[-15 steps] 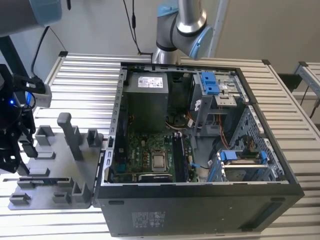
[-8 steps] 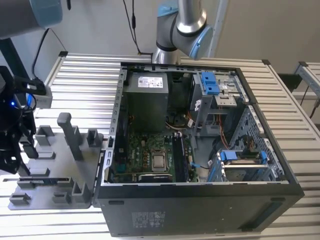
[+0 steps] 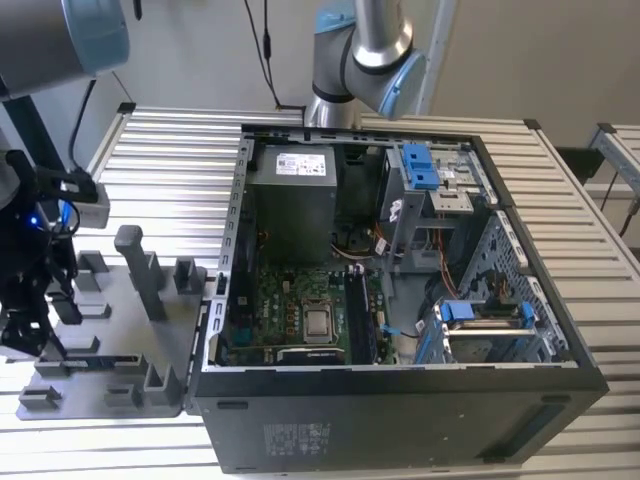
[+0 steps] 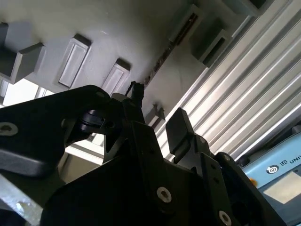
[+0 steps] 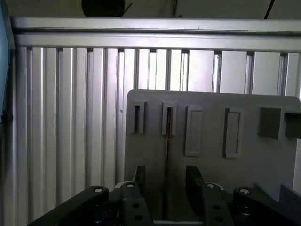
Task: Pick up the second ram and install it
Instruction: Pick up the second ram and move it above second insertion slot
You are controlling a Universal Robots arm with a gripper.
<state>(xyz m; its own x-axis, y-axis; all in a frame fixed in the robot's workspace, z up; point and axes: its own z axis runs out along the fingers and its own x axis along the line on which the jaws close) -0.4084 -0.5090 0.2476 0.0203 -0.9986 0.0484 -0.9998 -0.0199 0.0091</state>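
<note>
exterior view's left: gripper (image 3: 28, 310) over the grey tray (image 3: 115, 320), open computer case (image 3: 400, 300) to the right. first wrist view: fingers (image 5: 139, 178) spread, touching nothing. the second ram (image 5: 167, 136) stands on edge in a tray slot, its long axis running between them, away from the wrist. i judge a clean grasp needs the fingers centred and square to the board's faces.

Tray (image 3: 112, 335) on table (image 3: 590, 290), exterior view's left of case (image 3: 400, 420); ram (image 5: 167, 136) in tray slot, between jaws.
</note>
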